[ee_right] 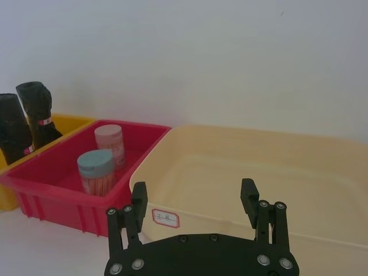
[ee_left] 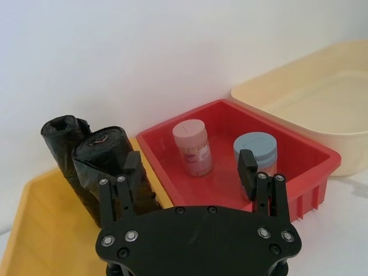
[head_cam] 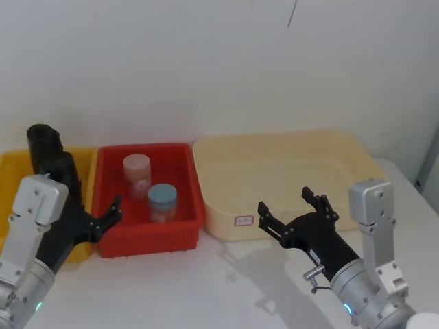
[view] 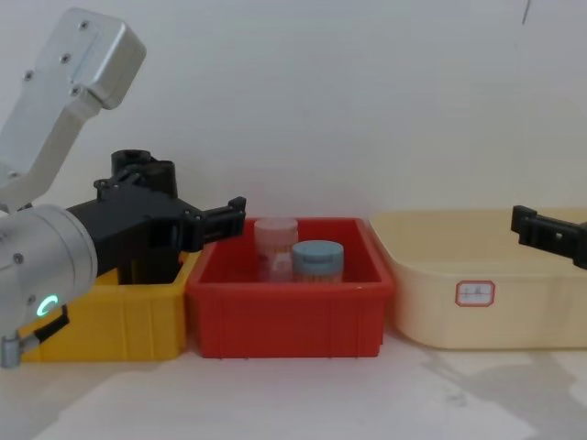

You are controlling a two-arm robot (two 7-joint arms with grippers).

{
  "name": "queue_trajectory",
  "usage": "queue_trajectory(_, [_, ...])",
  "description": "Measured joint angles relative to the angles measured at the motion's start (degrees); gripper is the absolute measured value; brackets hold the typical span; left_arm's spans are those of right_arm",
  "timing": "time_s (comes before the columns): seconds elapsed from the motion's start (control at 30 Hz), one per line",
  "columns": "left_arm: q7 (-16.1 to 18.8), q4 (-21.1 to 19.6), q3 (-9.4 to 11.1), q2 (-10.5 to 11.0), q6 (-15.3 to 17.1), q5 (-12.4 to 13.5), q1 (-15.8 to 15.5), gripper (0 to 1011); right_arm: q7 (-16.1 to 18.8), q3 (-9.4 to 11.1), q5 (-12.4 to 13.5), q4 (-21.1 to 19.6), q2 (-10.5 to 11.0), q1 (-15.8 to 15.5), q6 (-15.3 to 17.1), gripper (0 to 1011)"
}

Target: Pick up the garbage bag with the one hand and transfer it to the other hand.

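Clearly, the left gripper [ee_left: 190,167] held nothing: its jaws were spread wide, poised near the shared edge of the yellow bin [ee_left: 34,230] and the red bin [ee_left: 310,155]. The garbage bag [ee_left: 106,152] stood upright in the yellow bin's back corner, touching a second roll [ee_left: 60,135] beside it. Seen from the left wrist, the bag sat just outside one finger [ee_left: 132,167], partly hidden by it, not within the gap; that gap framed the pink-capped jar [ee_left: 192,146] and the blue-capped jar [ee_left: 256,146] in the red bin. The right gripper [head_cam: 285,200] hung before the cream tub [view: 431,312], jaws likewise parted and empty, well apart from the bag.
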Motion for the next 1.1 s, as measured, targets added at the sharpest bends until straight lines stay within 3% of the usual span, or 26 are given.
queue_trajectory(0.57, [-0.1, -1.1, -0.4, 0.3, 0.1, -0.2, 1.2, 1001, 0.0, 0.0, 0.0, 0.0, 0.0, 0.0, 0.0, 1001])
queue_trajectory(1.1, [-0.1, -7.3, -4.8, 3.0, 1.3, -4.3, 9.5, 1001, 0.0, 0.0, 0.0, 0.0, 0.0, 0.0, 0.0, 1000])
